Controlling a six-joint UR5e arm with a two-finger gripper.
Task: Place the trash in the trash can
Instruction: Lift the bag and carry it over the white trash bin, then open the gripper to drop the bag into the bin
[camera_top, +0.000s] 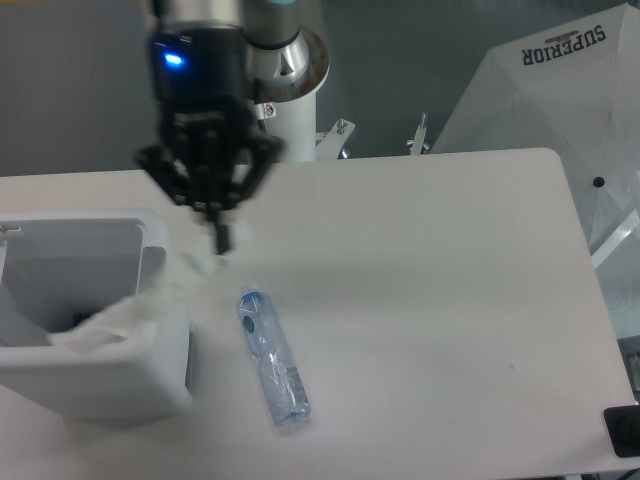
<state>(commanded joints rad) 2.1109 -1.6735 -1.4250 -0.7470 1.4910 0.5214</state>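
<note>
My gripper (219, 238) hangs just right of the trash can's (60, 385) far right corner, shut on the white wrapper (140, 305). The wrapper trails down and left from the fingertips, blurred, draped over the can's right rim with its lower end inside the opening. The trash can is a boxy white bin at the table's left edge. The clear bluish bottle (272, 358) lies flat on the table to the right of the can, cap end pointing away from the front edge.
The arm's white base column (290, 110) stands at the back of the table. A white fabric canopy (560, 90) with black lettering fills the right background. A dark object (625, 432) sits at the lower right corner.
</note>
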